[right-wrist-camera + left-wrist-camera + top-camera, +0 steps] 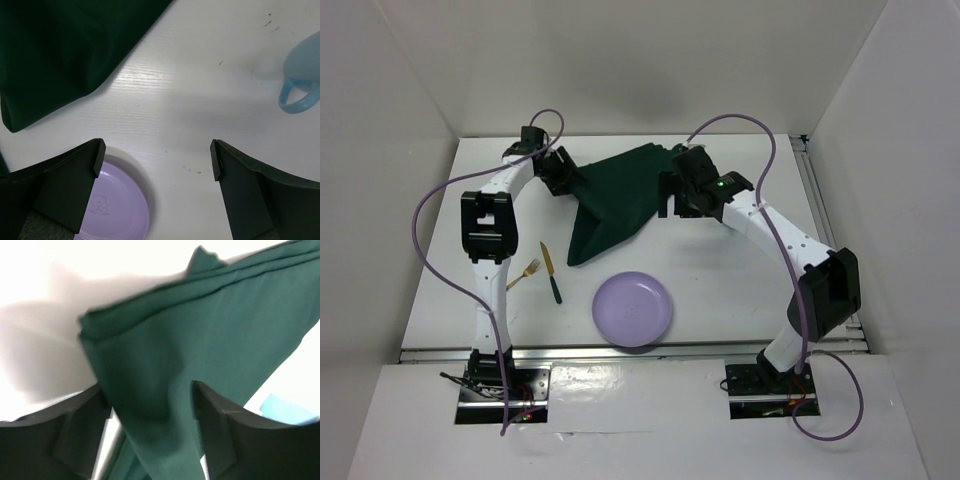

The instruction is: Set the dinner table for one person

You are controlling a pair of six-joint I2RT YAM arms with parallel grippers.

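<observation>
On the white dinner table (720, 270) a dark green cloth (615, 195) lies rumpled at the back middle. My left gripper (560, 172) is at the cloth's left corner. In the left wrist view a raised fold of the cloth (210, 330) runs between the wide-apart jaws of that gripper (150, 400), and a strip of white table shows beside the left finger. My right gripper (672, 200) hovers at the cloth's right side. It stands open (156, 160) over bare table with nothing between its fingers. A lavender plate (633, 309) sits near the front middle.
A gold fork (525, 273) and a green-handled knife (551, 272) lie side by side left of the plate. A light blue cup (300, 75) with a handle stands by the right gripper, hidden under the arm in the top view. White walls enclose the table.
</observation>
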